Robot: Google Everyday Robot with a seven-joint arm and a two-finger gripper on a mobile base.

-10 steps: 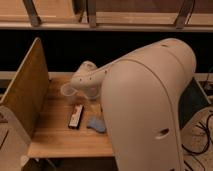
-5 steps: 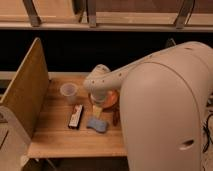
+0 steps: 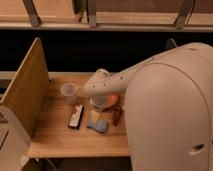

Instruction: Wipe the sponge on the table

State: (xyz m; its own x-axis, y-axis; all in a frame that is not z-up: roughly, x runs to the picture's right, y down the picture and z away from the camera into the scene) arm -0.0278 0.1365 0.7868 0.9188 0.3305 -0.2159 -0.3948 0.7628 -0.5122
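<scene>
The sponge [image 3: 99, 125], a small dull blue pad, lies on the light wooden table [image 3: 60, 136] near its middle front. My arm reaches in from the right, with its pale wrist above the tabletop. The gripper [image 3: 96, 113] hangs down from the wrist, well above the table. A pale yellowish bit shows between the gripper and the sponge; I cannot tell which of the two it belongs to.
A black-and-white bar [image 3: 76, 116] lies left of the sponge. A clear plastic cup [image 3: 69, 90] stands behind it. An orange object [image 3: 114, 98] and a dark reddish object [image 3: 116, 117] sit to the right by the arm. An upright side board [image 3: 27, 95] walls the left.
The arm has swung away from the cup toward the table's front. The gripper is still well above the table. The objects on the table have not moved.
</scene>
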